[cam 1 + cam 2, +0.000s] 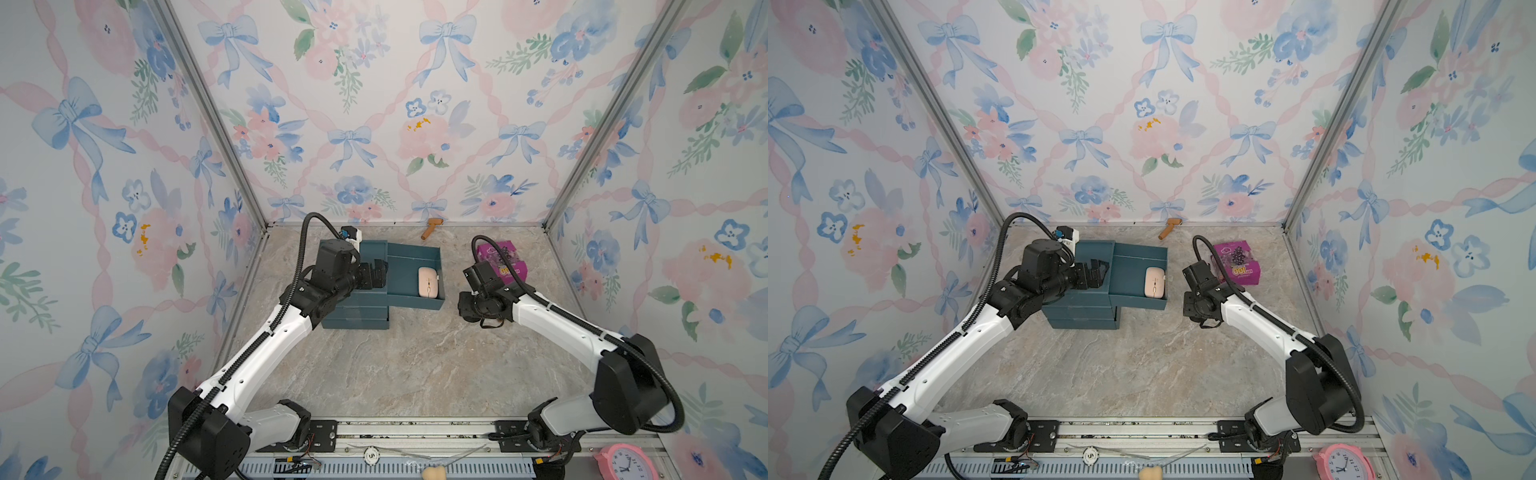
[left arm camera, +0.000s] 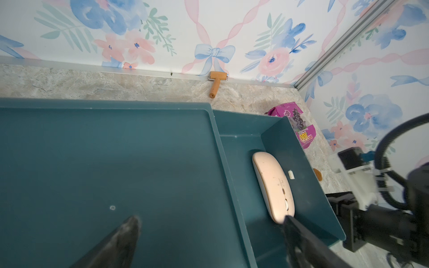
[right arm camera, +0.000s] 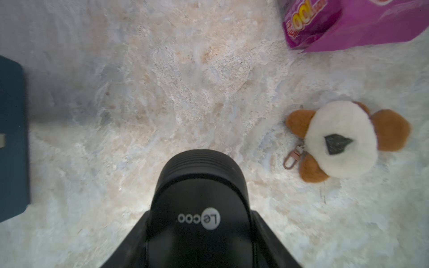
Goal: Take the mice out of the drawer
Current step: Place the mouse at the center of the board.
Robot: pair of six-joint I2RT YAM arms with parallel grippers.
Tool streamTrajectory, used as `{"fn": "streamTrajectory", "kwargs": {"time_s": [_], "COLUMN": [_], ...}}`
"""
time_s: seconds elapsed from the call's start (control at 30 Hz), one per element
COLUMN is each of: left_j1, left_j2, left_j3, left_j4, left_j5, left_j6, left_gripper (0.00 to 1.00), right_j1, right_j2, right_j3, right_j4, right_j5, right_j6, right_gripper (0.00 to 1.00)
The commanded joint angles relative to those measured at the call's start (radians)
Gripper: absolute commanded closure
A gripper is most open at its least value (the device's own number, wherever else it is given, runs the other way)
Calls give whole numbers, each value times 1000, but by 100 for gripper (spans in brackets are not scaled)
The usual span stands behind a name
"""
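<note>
Jaws: the right gripper clamps a black mouse by its sides; the left gripper gapes empty. The pink mouse, lower right, is likely light, stiff and slick: pinch its long flanks.

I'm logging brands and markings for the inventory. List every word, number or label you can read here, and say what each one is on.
"Lecoo": on the black mouse, seen upside down in the right wrist view.
"100": yellow print on the purple pack.
"5": on the small round disc at the front rail.
Numerals on the pink clock: too small to read reliably.
Smaller print on the purple pack: blurred, unreadable.
</note>
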Motion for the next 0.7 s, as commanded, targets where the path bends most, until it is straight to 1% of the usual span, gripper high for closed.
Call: {"fn": "streamTrajectory", "kwargs": {"time_s": [0.0,0.1,0.27,0.47,0.67], "left_j1": [-3,-3,1,9,18], "left_j2": [9,27,46,64,82], "left_j3": [42,65,75,81,86], "left_j4": [62,64,62,62,62], "left_j5": [-36,-54,-55,-62,-61], "left_j6": [-19,-12,-1,-9,-12], "left_gripper": [2,2,2,2,2], "right_j1": [-26,-41,-48,-33,-33], "right_j2": [92,197,301,315,319], "right_j3": [86,145,204,165,120], "right_j4": [83,90,52,100,127], "right_j5": [-25,-38,-42,-44,-28], "right_j6": [-47,-58,-33,27,52], "right_gripper": [63,63,64,64,58]}}
